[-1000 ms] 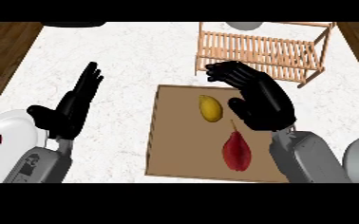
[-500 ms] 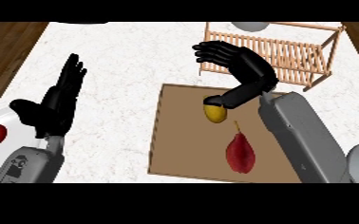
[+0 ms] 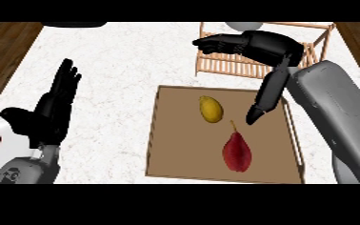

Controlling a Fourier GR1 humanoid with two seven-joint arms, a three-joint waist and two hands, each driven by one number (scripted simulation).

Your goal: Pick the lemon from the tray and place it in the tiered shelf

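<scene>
While the right hand hangs above the far edge of the tray, its fingers stretch out to the left over the near rail of the shelf, and its thumb points straight down toward the tray's floor. That thumb tip ends just right of the lemon and apart from it. The hand is spread wide and has hold of nothing. Its grey forearm runs down the right side of the view, outside the tray's right rim.

The lemon lies on the tray floor, in the far half, a little left of centre, tilted with one end toward the shelf. Near it, toward the near right, lies a red pear with its stalk pointing at the lemon; the two do not touch.

The tray is a shallow brown rectangle resting on the white marbled bench. The shelf, of pale wooden slats, stands just beyond the tray's far edge.

The left hand rests at the view's left, over the bench, well apart from the tray, fingers straight and pointing away, holding nothing.
</scene>
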